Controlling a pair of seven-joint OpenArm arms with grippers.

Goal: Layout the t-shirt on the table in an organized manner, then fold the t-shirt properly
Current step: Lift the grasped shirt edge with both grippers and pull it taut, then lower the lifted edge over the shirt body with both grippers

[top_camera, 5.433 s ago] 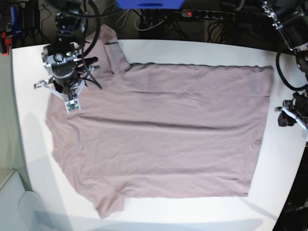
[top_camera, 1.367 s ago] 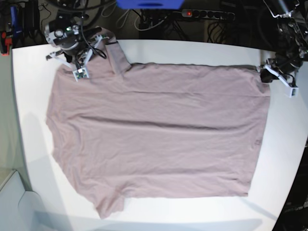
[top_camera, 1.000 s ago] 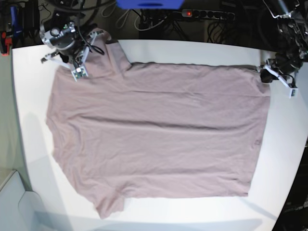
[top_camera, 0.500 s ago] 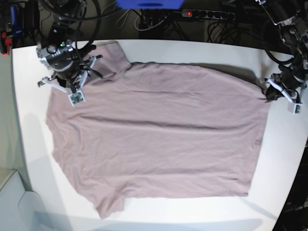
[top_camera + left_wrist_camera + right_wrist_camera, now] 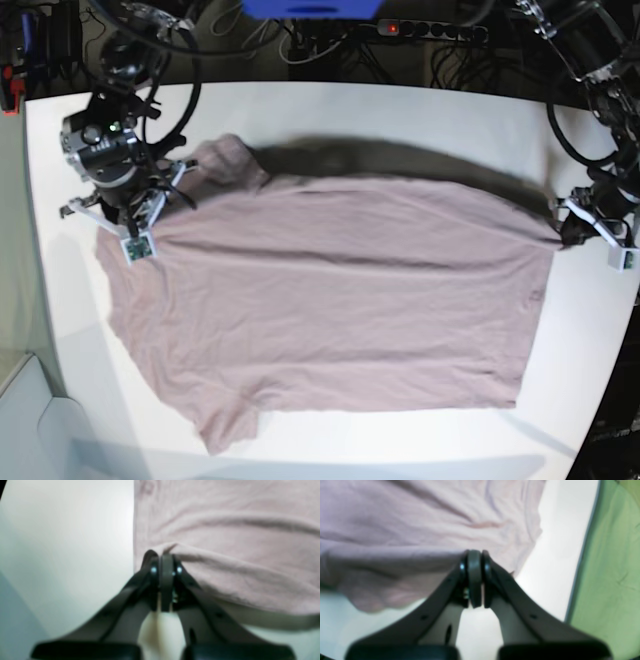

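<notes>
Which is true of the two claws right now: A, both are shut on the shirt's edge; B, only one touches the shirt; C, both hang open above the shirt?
A: the left claw and the right claw each pinch the edge of the shirt, raising it off the table.

Compared with a moment ago, both grippers sit nearer the viewer in the base view. The right gripper [image 5: 128, 222] and the left gripper [image 5: 572, 228], each pinching a far corner, carry the t-shirt [image 5: 340, 300]'s far edge up off the table [image 5: 400, 110]. A dark shadow now shows beneath that raised edge, and the far sleeve bunches inward.
</notes>
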